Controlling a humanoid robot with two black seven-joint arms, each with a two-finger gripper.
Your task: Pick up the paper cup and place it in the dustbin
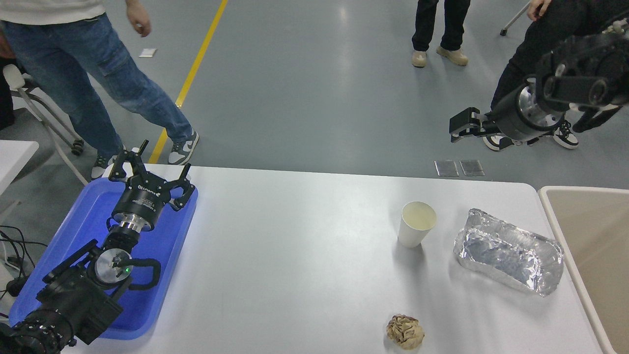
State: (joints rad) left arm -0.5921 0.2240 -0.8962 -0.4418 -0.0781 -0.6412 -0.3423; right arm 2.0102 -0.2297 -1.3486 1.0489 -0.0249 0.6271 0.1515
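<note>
Nothing of the job looks done yet. The paper cup [417,223] stands upright on the white worktop [295,255], untouched, just left of a crumpled foil tray [508,256], with a brownish paper ball [405,332] nearer the front edge. The dustbin [560,216] sits off the worktop's right end, and what shows of its inside is bare. The right pincer [459,129] hangs high over the floor beyond the far edge, well apart from the cup; from this angle I cannot tell whether it is wide or narrow. The left pincer [147,164] is parked over the blue tray [73,231], fingers spread and holding nothing. Reaching, gripping, carrying and dropping are all left.
</note>
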